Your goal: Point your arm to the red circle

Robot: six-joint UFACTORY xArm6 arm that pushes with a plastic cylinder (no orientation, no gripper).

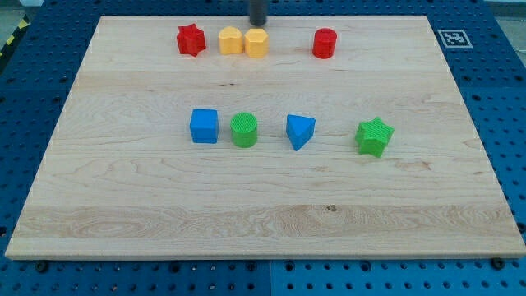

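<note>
At the view's top edge, my tip (258, 24), the lower end of the straight dark rod, comes down onto the pale wooden table (263, 222) just above the yellow hexagonal block (257, 43), near it but with a sliver of wood showing between them. This tool is a plain rod with nothing that opens, closes or grips, and it holds nothing.

The red circle, a short red cylinder block (325, 43), stands in the same top row, well to the view's right of my tip, with bare wood between it and the yellow hexagonal block. To the view's left of that hexagon sits a 2nd yellow block (230, 40) with a rounded top, its exact shape hard to make out, the 2 touching or very nearly so. Further left is a red star-shaped block (191, 39).

A 2nd row of 4 blocks lies across the middle of the table: a blue cube (204, 126), a green cylinder (244, 130) just beside it, a blue triangular block (299, 131), and a green star-shaped block (374, 136) furthest to the view's right.
</note>
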